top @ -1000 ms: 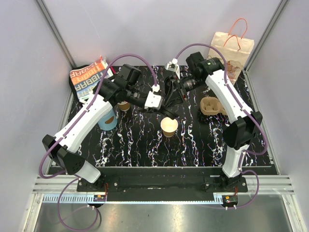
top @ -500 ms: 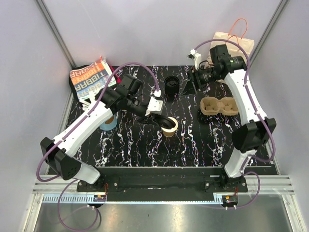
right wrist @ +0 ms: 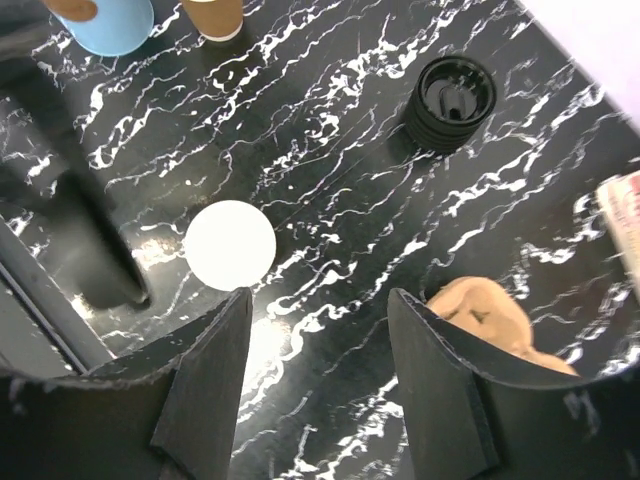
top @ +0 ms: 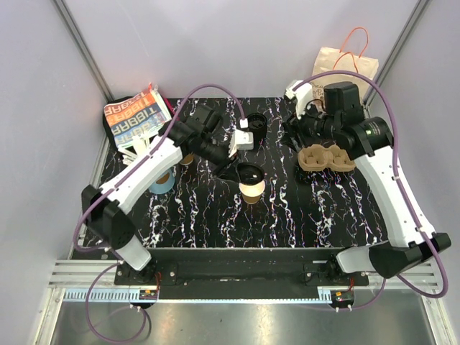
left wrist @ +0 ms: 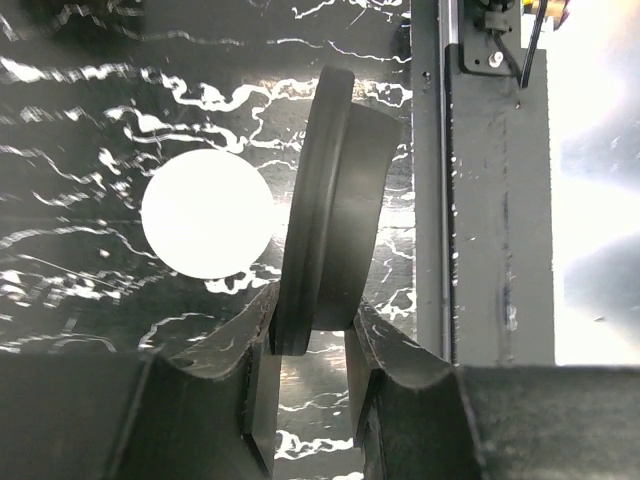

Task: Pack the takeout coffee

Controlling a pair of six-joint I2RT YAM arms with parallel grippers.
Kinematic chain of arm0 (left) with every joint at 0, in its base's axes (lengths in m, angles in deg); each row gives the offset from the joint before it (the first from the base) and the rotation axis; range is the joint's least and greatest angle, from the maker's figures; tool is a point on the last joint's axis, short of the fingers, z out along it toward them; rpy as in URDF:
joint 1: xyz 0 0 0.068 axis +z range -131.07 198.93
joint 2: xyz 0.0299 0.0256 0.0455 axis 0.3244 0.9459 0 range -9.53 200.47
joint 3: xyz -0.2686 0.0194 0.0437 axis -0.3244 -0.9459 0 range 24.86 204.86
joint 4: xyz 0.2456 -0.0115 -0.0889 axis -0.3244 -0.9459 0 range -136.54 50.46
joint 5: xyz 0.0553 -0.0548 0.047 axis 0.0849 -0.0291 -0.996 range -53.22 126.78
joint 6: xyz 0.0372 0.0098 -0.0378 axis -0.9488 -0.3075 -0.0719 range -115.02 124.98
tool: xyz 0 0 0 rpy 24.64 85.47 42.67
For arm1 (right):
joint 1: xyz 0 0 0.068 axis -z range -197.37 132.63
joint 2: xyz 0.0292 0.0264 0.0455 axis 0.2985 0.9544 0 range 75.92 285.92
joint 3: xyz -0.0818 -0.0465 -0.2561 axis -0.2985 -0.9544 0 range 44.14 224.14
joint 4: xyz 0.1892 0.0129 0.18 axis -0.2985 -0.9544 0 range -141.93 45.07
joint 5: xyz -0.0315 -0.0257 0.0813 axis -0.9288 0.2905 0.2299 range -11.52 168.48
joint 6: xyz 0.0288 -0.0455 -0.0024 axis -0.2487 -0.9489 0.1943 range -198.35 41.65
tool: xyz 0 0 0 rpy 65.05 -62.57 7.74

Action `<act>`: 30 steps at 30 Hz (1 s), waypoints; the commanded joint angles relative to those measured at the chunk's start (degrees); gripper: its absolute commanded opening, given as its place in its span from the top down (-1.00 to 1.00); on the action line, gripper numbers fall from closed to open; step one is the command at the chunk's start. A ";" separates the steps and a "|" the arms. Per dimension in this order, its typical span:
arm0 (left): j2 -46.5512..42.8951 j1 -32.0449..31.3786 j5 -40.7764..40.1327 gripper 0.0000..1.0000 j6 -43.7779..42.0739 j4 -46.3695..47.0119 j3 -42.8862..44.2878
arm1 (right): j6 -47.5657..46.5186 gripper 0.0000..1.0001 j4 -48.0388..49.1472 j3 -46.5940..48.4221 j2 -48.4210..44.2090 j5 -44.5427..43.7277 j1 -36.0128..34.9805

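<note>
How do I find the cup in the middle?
Start at the middle of the marbled table. A brown paper cup stands there, beside the black lid in the left pincer. The blue cup and other brown cup huddle at the left; this one stands alone.

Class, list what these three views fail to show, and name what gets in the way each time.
- Cup contents: glare whitens its mouth in both wrist views; the lid overlaps it in top view.
- Blue cup: left arm hides most, top view; edge crops it, right wrist view.
- Cup tray: blurred, partly behind a finger, right wrist view.
</note>
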 commanded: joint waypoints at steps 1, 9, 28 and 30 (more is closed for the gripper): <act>3.70 2.84 5.54 0.94 4.74 -2.58 4.71 | -4.22 -0.23 0.47 -1.28 -2.77 -2.74 -1.22; 13.80 6.81 14.60 0.94 14.58 -3.55 12.17 | -0.71 -0.13 6.17 -8.75 -5.41 -3.34 -4.20; 20.67 8.21 20.05 0.94 27.33 0.50 14.74 | 9.84 0.20 17.96 -15.79 0.47 -18.55 -15.63; 20.58 8.48 20.32 0.94 27.86 1.11 14.30 | 9.84 0.21 18.04 -16.49 0.65 -18.56 -15.81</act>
